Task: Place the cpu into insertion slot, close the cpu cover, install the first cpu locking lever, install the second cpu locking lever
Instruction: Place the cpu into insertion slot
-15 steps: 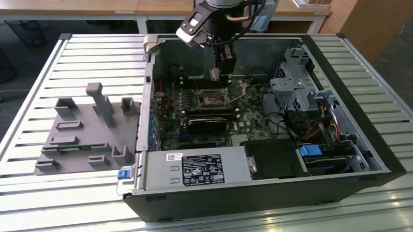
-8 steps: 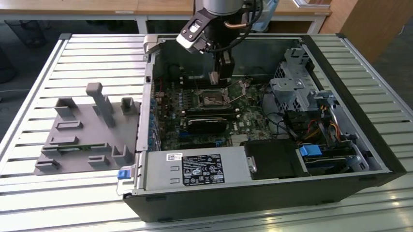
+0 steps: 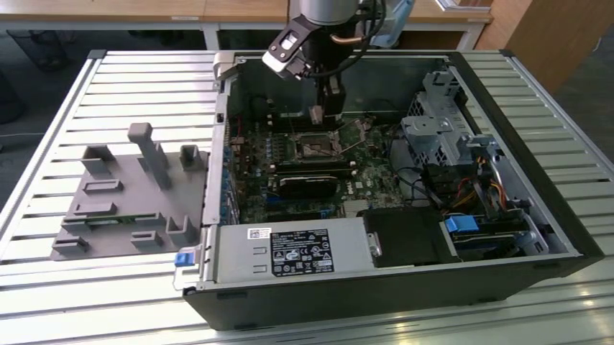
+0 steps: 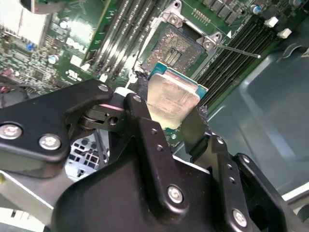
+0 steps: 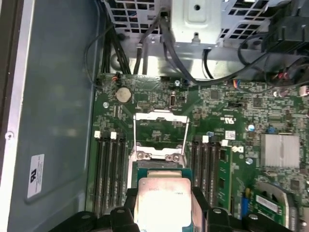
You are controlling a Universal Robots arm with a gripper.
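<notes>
You had a slatted metal table (image 3: 57,287) bearing one open black computer case (image 3: 384,295) and one grey moulded fixture (image 3: 125,194) at the exterior view's left. Upper middle there, one gripper (image 3: 324,113) hung over the green motherboard (image 3: 369,180). In both wrist views its two black fingers (image 4: 145,123) were clamped on the single cpu (image 4: 169,96) (image 5: 162,193), a flat dull-silver square with a green edge, held above the one open socket (image 4: 173,48) (image 5: 159,137).
</notes>
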